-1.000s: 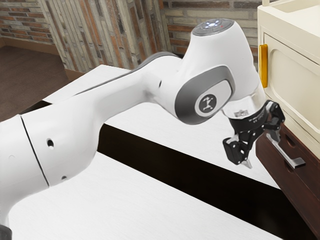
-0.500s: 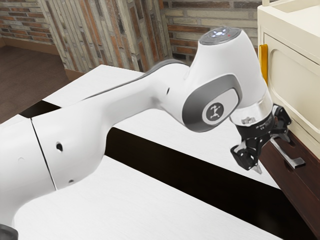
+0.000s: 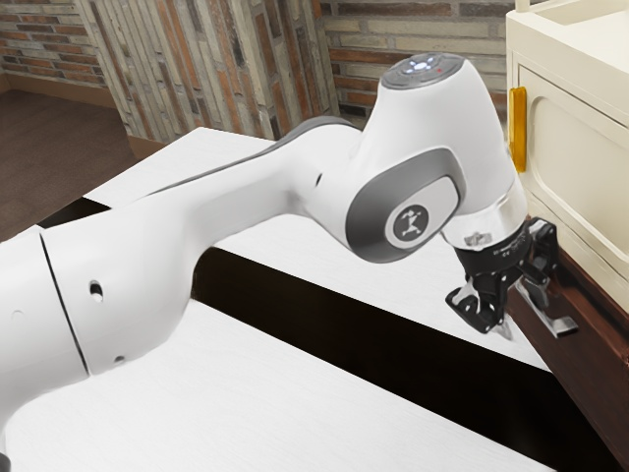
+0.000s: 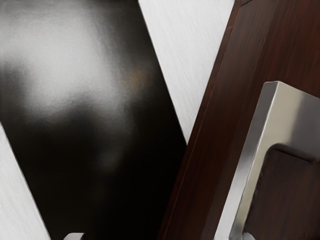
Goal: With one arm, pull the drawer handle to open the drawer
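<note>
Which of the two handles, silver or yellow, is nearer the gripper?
The silver handle on the dark wooden drawer: it is right at the gripper, while the yellow handle is higher, on the cream cabinet.

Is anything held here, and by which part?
Nothing is gripped: the gripper is open, one finger behind the drawer handle's bar, the other clear of it.

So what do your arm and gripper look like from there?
My arm is glossy white with rounded casings, thin dark seams and gray trim. A white oval panel carries a round dark badge, and the gray top cap has small lit spots. My gripper is black and angular, with linked joints and silvery fingertips.
</note>
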Controlling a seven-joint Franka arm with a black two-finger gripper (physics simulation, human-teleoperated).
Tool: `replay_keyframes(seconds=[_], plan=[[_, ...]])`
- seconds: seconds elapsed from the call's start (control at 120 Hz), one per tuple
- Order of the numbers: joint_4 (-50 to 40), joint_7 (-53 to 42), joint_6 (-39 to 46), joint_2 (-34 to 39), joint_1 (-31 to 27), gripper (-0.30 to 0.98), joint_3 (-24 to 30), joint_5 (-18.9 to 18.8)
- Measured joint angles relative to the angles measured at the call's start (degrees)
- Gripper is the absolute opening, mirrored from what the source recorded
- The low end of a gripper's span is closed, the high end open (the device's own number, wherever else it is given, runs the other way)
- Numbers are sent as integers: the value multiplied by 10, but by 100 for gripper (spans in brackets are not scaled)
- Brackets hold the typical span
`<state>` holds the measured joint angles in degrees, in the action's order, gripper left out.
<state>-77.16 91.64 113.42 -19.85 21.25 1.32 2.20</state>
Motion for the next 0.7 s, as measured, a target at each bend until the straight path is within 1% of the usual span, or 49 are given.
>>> replay_keyframes(seconds=[0.142, 0.275, 0.375, 0.7], plan=[[-16, -1, 1, 14, 0, 30, -1, -8], [-34, -4, 2, 26, -1, 21, 0, -16], [-52, -6, 2, 39, -4, 17, 0, -20], [-106, -11, 3, 82, -3, 12, -9, -29]])
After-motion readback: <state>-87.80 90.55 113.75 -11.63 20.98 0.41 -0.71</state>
